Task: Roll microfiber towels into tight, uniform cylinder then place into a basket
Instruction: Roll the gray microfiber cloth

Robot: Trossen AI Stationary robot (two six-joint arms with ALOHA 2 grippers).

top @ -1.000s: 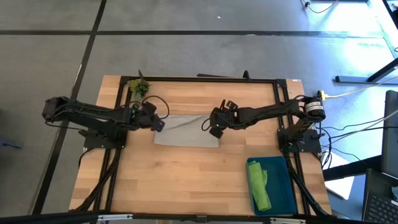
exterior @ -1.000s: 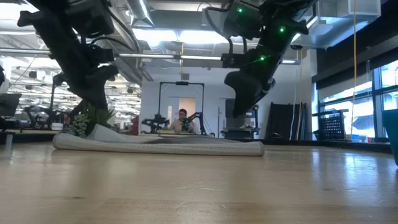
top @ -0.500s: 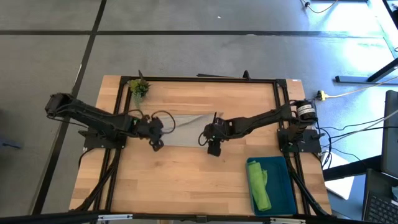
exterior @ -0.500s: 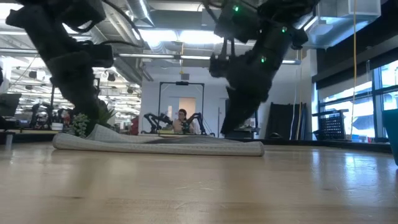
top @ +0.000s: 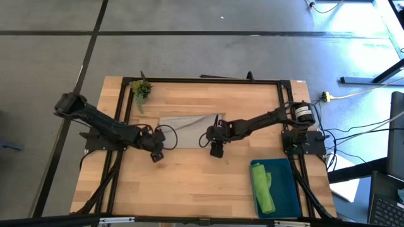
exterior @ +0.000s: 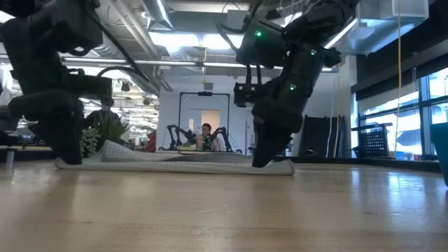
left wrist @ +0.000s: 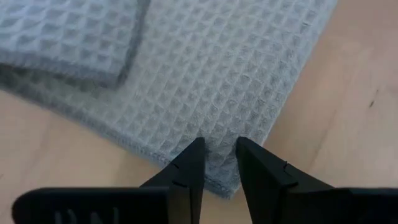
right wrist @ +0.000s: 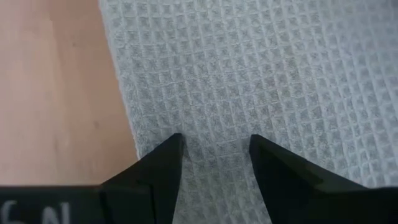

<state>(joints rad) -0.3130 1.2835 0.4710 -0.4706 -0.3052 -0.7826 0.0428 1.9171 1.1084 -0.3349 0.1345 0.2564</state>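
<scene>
High view: grey towel (top: 186, 124) lies flat mid-bench, w/ a folded-over part toward its far edge. Left claw (top: 156, 155) is down at the towel's near-left corner, right claw (top: 216, 151) at the near-right corner. Green towel (top: 262, 186) is already rolled and sits in the basket (top: 291, 189) at the near-right of the bench.

Left wrist view: fingers (left wrist: 186, 177) sit parted w/ a narrow gap, straddling the towel's hem right at the corner; not pinched yet as far as I can see. Right wrist view: right claw's fingers (right wrist: 155, 180) stand wider apart over the cloth, just inside its side edge, open, nothing gripped.

Handling, my read: waffle-weave cloth (left wrist: 211, 81), so soft, light, floppy, no stiffness. It'll sag and bunch if lifted by one point. Texture should give good grip, not slippery; bench (top: 189, 183) is smooth wood so the cloth may slide when pushed. Best hold: both near corners at the hem, pinch thin, both claws level, then turn the edge over evenly to start a tight roll. Uneven pull risks a cone-shaped roll.
</scene>
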